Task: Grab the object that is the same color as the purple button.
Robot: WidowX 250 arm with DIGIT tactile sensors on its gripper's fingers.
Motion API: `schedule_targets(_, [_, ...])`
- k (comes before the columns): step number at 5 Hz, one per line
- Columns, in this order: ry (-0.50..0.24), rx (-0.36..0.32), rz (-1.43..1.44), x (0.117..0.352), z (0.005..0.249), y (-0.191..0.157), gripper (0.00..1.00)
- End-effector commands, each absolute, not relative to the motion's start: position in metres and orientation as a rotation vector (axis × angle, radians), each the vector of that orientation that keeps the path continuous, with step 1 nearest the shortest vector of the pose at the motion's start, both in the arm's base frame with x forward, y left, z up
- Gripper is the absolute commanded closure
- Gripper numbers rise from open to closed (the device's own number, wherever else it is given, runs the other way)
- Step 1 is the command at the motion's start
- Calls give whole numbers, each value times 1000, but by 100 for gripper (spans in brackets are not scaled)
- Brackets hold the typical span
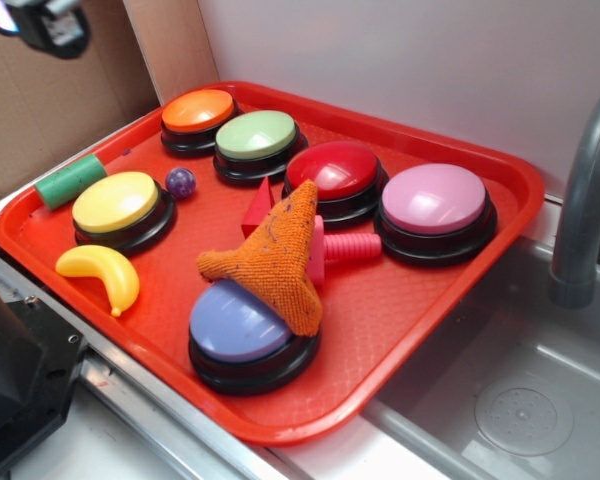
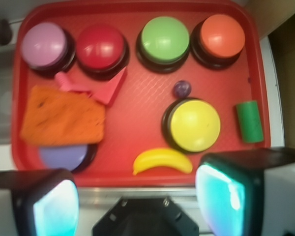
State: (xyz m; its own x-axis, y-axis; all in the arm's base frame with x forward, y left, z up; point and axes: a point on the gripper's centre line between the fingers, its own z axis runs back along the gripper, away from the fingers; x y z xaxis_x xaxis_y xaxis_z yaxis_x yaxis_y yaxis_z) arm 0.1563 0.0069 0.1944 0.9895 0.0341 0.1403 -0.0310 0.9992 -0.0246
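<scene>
A small glossy dark-purple ball (image 1: 181, 181) lies on the red tray (image 1: 400, 300), between the yellow button (image 1: 120, 205) and the green button (image 1: 256, 140). In the wrist view the ball (image 2: 182, 89) sits just above the yellow button (image 2: 194, 124). The purple button (image 1: 242, 325) is at the tray's near side, partly under an orange cloth (image 1: 280, 255); it also shows in the wrist view (image 2: 64, 156). My gripper (image 2: 137, 199) is open and empty, high above the tray's near-left edge. In the exterior view only part of it shows at the top left (image 1: 50, 25).
On the tray also stand orange (image 1: 198, 115), red (image 1: 335, 175) and pink (image 1: 435, 205) buttons, a yellow toy banana (image 1: 100, 275), a green cylinder (image 1: 70, 180), a red wedge (image 1: 258, 208) and a pink screw toy (image 1: 345, 247). A grey sink (image 1: 525, 400) with faucet (image 1: 585, 200) lies right.
</scene>
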Motion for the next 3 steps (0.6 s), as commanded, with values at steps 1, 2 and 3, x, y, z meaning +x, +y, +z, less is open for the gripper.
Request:
schedule_targets(1, [-199, 10, 86, 199, 152, 38, 0])
schedule_targets(2, [-188, 50, 75, 211, 122, 55, 0])
schedule_targets(3, [-193, 41, 23, 220, 93, 66, 0])
